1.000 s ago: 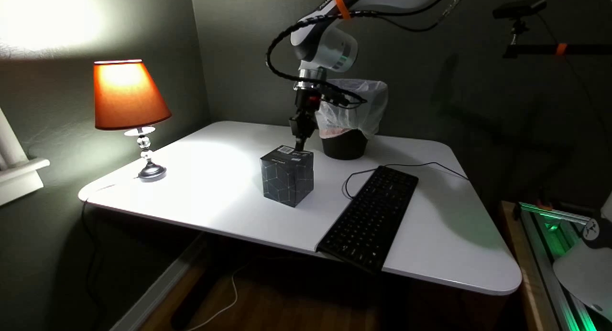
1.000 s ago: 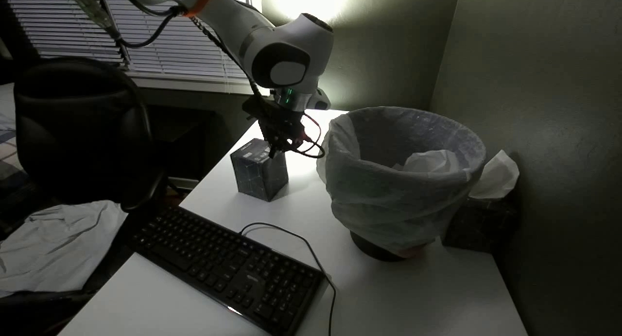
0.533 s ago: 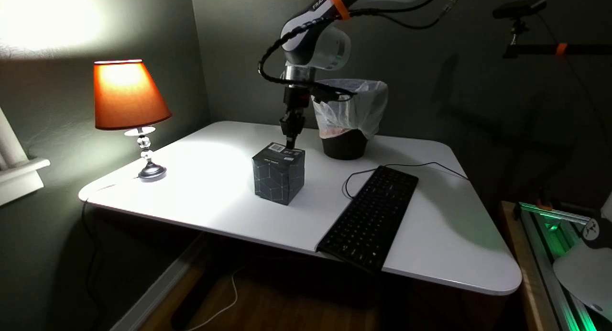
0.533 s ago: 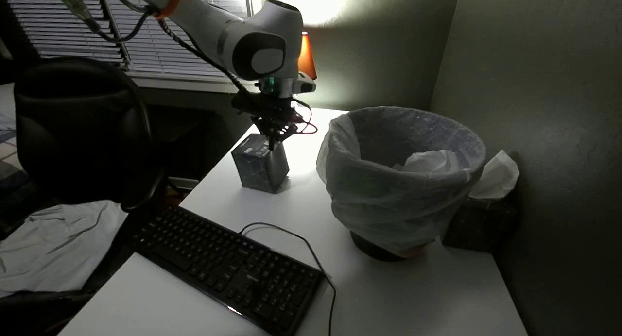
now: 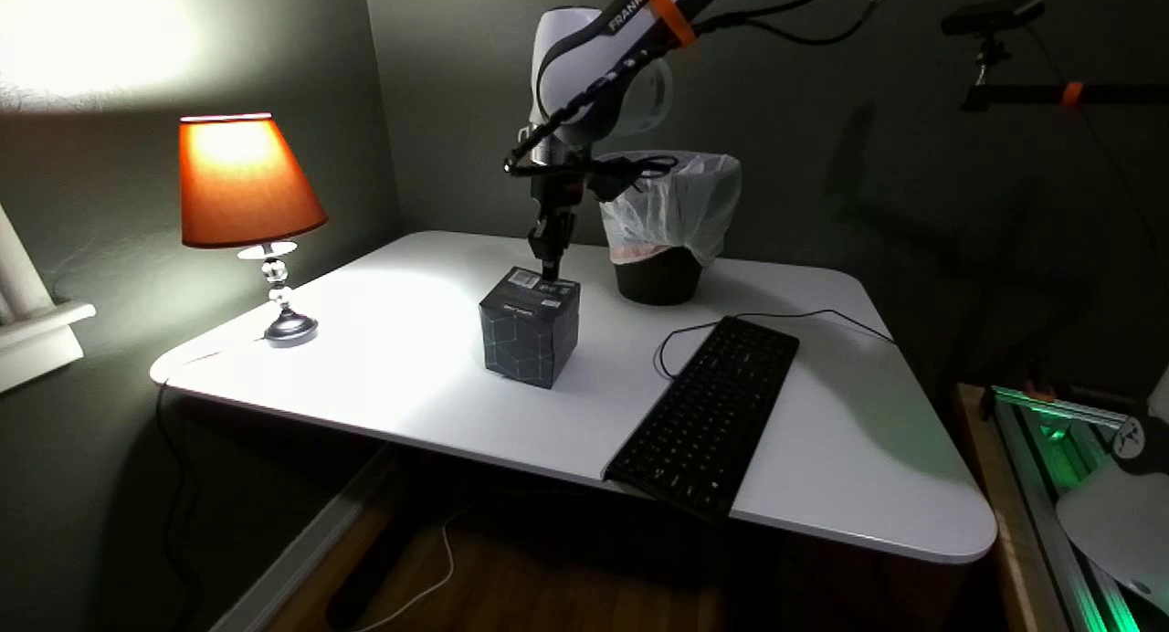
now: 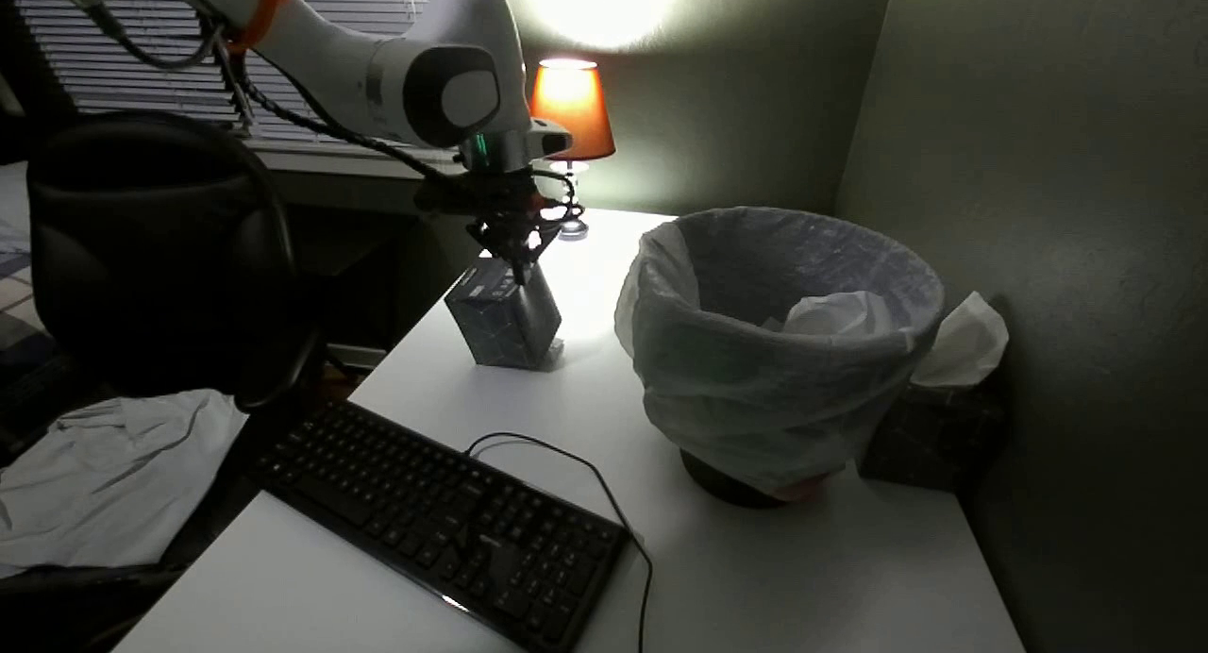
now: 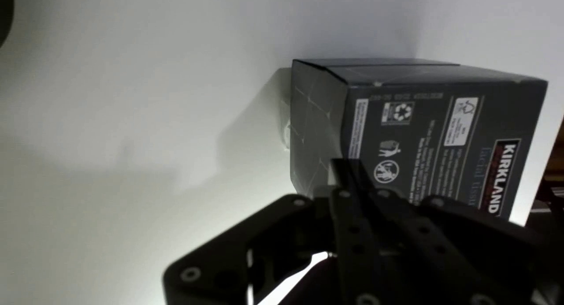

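Observation:
A dark cube-shaped tissue box with a thin line pattern (image 5: 525, 335) is on or just above the white table (image 5: 384, 331). It also shows in an exterior view (image 6: 500, 323), where it looks slightly tilted, with a small pale thing under its lower corner. My gripper (image 5: 550, 271) points down at the box's upper edge; it also shows there (image 6: 518, 274). In the wrist view the fingertips (image 7: 347, 168) are nearly together, pinching the edge between the printed face of the box (image 7: 427, 120) and its side. I cannot tell whether the box is fully off the table.
A black bin with a white liner (image 5: 676, 216) stands behind the box, and large in an exterior view (image 6: 764, 389). A black keyboard (image 5: 708, 413) overhangs the front edge; its cable runs behind. A lit orange lamp (image 5: 242, 189) stands left. Another tissue box (image 6: 930, 436) stands behind the bin.
My gripper and the box have moved together, away from the keyboard and a little toward the lamp's side. The box has tilted slightly. The arm's wrist has turned.

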{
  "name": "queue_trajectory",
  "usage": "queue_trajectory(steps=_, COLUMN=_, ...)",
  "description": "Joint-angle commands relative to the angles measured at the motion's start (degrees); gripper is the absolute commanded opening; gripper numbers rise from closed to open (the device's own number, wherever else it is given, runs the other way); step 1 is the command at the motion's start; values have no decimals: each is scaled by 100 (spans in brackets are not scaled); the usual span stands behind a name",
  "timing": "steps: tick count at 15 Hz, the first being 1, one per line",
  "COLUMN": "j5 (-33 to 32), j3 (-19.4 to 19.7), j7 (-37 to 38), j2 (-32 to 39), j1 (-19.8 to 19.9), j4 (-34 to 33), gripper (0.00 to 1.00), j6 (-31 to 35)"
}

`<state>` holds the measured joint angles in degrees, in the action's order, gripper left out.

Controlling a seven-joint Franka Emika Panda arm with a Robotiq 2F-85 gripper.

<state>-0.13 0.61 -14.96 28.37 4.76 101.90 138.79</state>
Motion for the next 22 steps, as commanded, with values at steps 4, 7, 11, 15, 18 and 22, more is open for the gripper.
queue_trajectory(steps=4, j5=-1166, j3=376, j7=877, j2=-740, j1=-480, j4=998, gripper=1, j6=559)
queue_trajectory(steps=7, j5=-1795, j3=566, j7=1350, j2=-790, j1=-675, j4=1084, gripper=1, j6=579)
queue_trajectory(steps=11, j5=-2581, j3=773, j7=1937, j2=-595, j1=-895, j4=959, gripper=1, j6=421)
queue_trajectory(steps=15, j5=-2984, j3=811, j7=2226, j2=-463, j1=-1015, j4=856, gripper=1, j6=328)
queue_trajectory(steps=18, j5=-3129, j3=771, j7=2306, j2=-481, j1=-1088, j4=871, gripper=1, j6=255)
queue_trajectory(steps=22, j5=-3449, j3=798, j7=2541, j2=-422, j1=-1263, j4=828, gripper=1, j6=135)
